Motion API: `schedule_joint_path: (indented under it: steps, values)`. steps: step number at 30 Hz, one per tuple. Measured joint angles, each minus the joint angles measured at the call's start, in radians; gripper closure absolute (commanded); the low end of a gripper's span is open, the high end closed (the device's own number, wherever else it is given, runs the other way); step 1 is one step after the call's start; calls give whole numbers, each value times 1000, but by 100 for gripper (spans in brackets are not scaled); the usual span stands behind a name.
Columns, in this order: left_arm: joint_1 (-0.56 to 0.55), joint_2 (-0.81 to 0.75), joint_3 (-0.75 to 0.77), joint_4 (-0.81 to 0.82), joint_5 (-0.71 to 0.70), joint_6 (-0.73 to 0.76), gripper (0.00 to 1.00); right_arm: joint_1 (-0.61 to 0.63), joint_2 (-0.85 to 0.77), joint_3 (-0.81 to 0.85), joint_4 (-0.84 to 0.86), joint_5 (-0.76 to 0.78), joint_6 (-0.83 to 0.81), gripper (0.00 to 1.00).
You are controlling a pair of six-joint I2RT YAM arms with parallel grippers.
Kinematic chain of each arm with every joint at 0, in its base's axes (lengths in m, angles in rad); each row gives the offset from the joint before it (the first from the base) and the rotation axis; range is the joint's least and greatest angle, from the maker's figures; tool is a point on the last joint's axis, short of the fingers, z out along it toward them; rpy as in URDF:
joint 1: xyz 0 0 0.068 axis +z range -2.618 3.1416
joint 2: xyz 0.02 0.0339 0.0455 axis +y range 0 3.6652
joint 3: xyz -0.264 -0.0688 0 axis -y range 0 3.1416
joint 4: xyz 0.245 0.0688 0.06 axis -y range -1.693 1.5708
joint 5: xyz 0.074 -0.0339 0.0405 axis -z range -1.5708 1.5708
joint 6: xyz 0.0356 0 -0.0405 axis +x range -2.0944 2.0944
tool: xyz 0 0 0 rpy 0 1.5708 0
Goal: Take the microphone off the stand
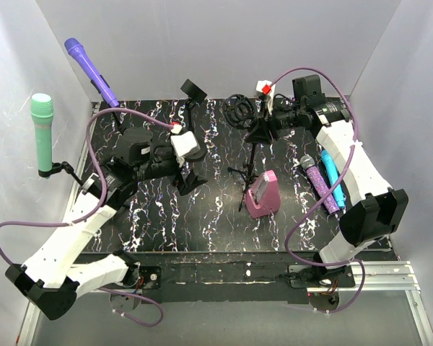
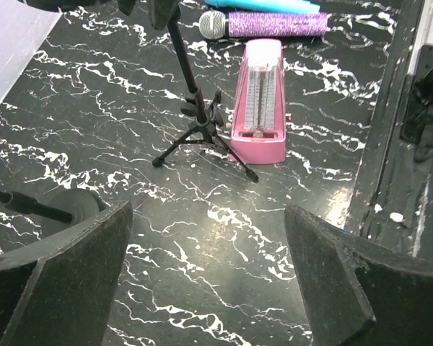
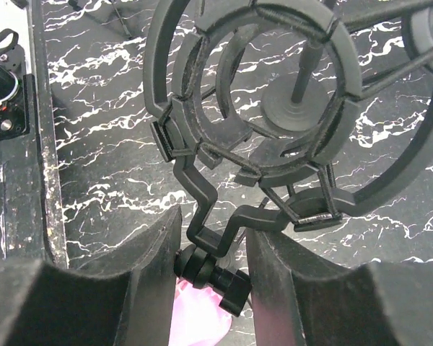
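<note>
The right claw [image 3: 215, 238] had its jaws close on either side of the bracket [image 3: 200, 209] under an empty ring mount [image 3: 175, 140] on the tripod stand [image 2: 200, 115]; whether they gripped it was unclear. The left claw [image 2: 208, 216] hung wide open and empty above the counter [image 1: 216, 216]. A purple microphone [image 1: 92, 72] and a green microphone [image 1: 42, 133] stood in 2 other stands at far left. Tugging the mount might topple the tripod onto the pink metronome [image 2: 258, 101].

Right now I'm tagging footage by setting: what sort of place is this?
Likely a robot test booth, not a studio: plain white walls enclose a black marble-patterned tabletop, with a green microphone clipped on a stand.
</note>
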Motion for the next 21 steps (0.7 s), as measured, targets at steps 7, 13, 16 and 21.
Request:
schedule_joint_path:
  steps: [7, 13, 16, 21]
  values:
    - [0, 99, -17, 10, -25, 97, 31, 32, -38, -69, 136, 36, 147, 99]
    - [0, 77, -88, 104, -46, 146, 36, 163, -43, -93, 304, 95, 353, 99]
    - [0, 0, -188, 156, -43, 185, 41, 220, -32, -85, 352, 86, 401, 99]
    - [-7, -48, -264, 175, -18, 233, 39, 245, -26, -105, 378, 54, 459, 99]
